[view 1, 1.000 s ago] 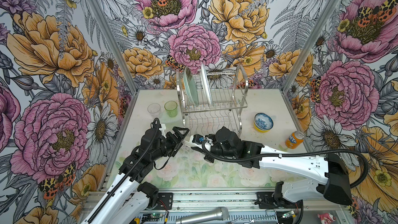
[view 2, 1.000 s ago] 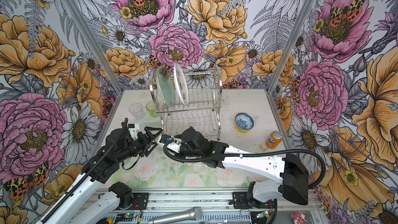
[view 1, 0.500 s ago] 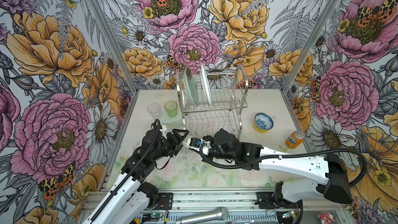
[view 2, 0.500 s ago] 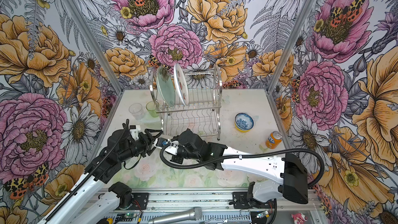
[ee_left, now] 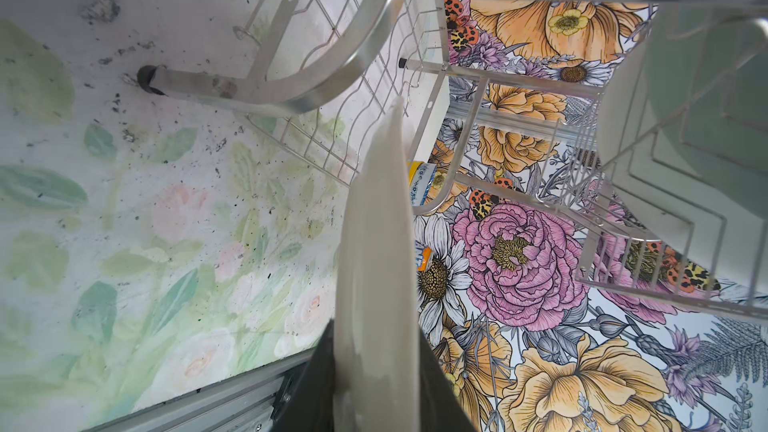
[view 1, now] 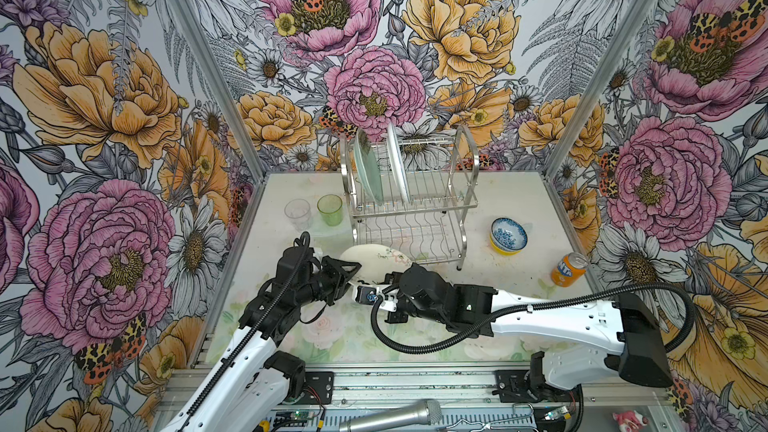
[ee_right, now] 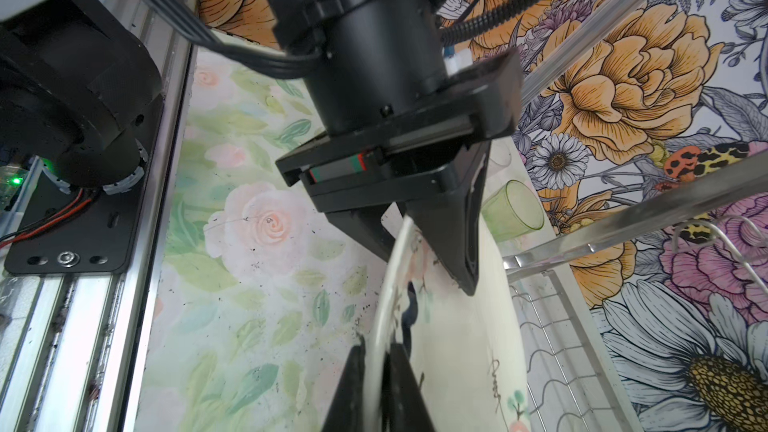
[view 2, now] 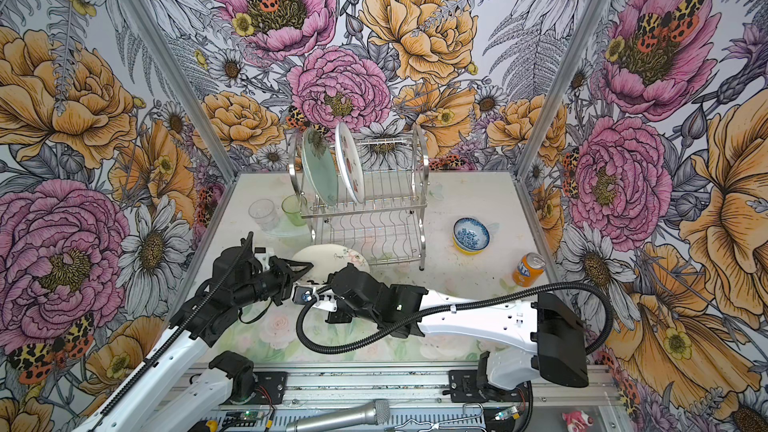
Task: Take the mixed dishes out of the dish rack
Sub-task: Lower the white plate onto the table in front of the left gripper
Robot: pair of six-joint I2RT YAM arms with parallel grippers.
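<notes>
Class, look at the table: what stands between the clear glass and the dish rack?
The green tumbler, standing upright; both top views show it between the clear glass and the dish rack.

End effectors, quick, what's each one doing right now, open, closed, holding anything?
Left end effector: closing on the rim of the cream plate.
Right end effector: closed on the same cream plate, at another part of its rim.

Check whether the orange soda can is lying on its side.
No, the orange soda can stands upright, its silver top facing up.
</notes>
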